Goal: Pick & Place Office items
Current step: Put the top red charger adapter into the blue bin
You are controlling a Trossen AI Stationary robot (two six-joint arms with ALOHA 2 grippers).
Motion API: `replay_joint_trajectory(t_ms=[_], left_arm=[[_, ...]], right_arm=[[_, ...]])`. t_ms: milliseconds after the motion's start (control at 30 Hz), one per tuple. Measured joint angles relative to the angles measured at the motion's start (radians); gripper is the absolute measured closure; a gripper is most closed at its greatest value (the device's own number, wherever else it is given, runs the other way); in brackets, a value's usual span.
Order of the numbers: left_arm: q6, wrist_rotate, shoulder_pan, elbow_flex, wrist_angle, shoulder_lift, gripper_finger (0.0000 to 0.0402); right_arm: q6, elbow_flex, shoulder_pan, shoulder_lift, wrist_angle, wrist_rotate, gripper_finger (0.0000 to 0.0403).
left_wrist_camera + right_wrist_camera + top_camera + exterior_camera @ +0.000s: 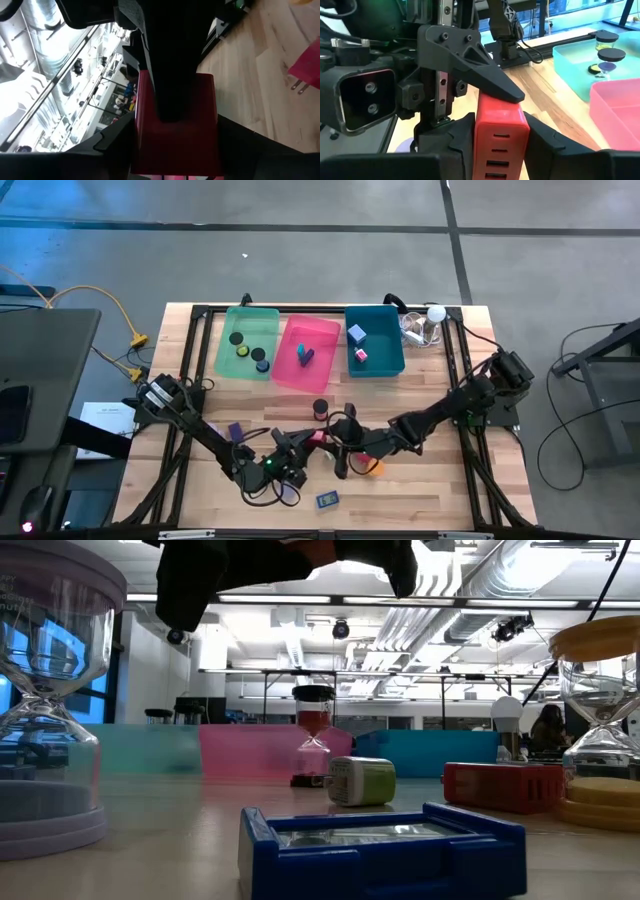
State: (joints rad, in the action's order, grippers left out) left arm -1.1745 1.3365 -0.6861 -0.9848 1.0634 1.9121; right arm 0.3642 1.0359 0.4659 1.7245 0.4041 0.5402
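A red block with slots [500,135] sits between my two grippers above the table's near middle [318,438]. My left gripper [175,150] reaches in from the left and my right gripper [500,150] from the right, and both are shut on the block. In the low view both show only as dark shapes at the top. Still on the table are a blue block [380,845], a green-and-white block [362,781], another red block [505,786], and a red-sand hourglass [313,735]. A lavender hourglass [50,690] and an orange hourglass [600,720] stand there too. My left gripper pinches the red block [175,130] between its two fingers, which flank it on opposite faces. One finger [495,85] lies on the block's upper face in the right wrist view. The block is off the table. My right gripper pinches the same block's slotted body [500,125] between its two fingers [462,135], on the other pair of faces. One of them [175,65] lies across the block in the left wrist view.
The green bin [222,345], pink bin [325,368] and teal bin [388,360] stand side by side along the far edge, each with small pieces inside. The white ball-topped gadget [432,315] sits at the far right corner. A purple block [236,430] lies beside the left arm.
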Motion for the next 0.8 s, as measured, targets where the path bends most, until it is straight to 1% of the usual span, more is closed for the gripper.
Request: replay_joint_trajectory(t_ms=[167,400,500,700,800], left_arm=[[0.009,0.023,0.001,-0.001,0.0,0.0,0.0174],[0.001,-0.002,-0.011,-0.001,-0.012,0.0,0.017],[0.007,0.008,-0.006,-0.001,-0.012,0.0,0.0151],[0.001,0.0,-0.002,-0.001,-0.016,0.0,0.0097],[0.0,0.007,-0.002,-0.002,-0.016,0.0,0.0077]], right_arm=[[-0.002,0.001,0.002,0.001,-0.001,0.003,0.0291],[-0.002,0.001,0.004,0.002,-0.005,0.0,0.0292],[-0.007,0.001,0.004,0.002,-0.008,0.0,0.0294],[-0.01,0.0,0.004,0.002,-0.022,0.001,0.0294],[-0.007,0.0,0.004,0.002,-0.033,0.002,0.0294]])
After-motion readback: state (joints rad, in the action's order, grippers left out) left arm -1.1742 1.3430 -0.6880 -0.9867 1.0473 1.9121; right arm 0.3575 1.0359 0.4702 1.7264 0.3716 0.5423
